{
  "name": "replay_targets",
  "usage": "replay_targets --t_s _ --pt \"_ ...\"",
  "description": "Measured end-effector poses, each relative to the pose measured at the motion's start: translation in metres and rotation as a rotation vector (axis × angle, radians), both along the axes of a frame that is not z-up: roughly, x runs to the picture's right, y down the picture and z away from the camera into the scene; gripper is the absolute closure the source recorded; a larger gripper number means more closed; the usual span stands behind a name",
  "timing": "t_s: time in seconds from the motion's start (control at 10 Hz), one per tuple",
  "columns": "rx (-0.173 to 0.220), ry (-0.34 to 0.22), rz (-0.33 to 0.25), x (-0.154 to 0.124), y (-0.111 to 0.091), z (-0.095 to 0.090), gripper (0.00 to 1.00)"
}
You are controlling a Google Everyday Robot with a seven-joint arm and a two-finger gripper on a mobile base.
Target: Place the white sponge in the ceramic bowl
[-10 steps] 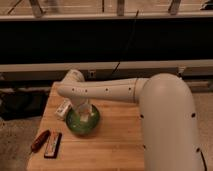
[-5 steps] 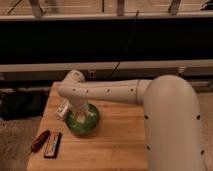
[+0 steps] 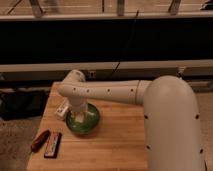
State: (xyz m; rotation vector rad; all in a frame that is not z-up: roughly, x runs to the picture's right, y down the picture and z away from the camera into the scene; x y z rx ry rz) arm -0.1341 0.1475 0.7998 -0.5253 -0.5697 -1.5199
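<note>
The green ceramic bowl [image 3: 85, 123] sits on the wooden table [image 3: 120, 145], left of its middle. My white arm reaches in from the right, bends at the wrist and points down, so the gripper [image 3: 81, 116] is over or inside the bowl and hides much of its inside. A small white piece [image 3: 62, 109] shows just left of the bowl beside the wrist. It is neither the white sponge nor part of the gripper. A whitish block is seen inside the bowl.
A red-handled tool [image 3: 40, 140] and a dark rectangular block with a whitish face [image 3: 52, 144] lie at the table's front left corner. A dark wall with a pale rail [image 3: 150, 65] runs behind the table. A cable [image 3: 125, 47] hangs down at the back.
The wrist has shifted slightly left over the bowl. The bowl, the white piece and the front left items have stayed put.
</note>
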Motion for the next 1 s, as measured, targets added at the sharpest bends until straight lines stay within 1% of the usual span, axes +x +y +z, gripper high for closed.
replay_targets --t_s 0.6,0.9,1.0 --pt "-0.012 -0.008 0.012 0.003 -0.004 0.01 0.2" --pt "-0.009 -0.001 0.013 0.008 -0.015 0.016 0.2" --pt "-0.006 0.004 0.013 0.01 -0.025 0.021 0.2"
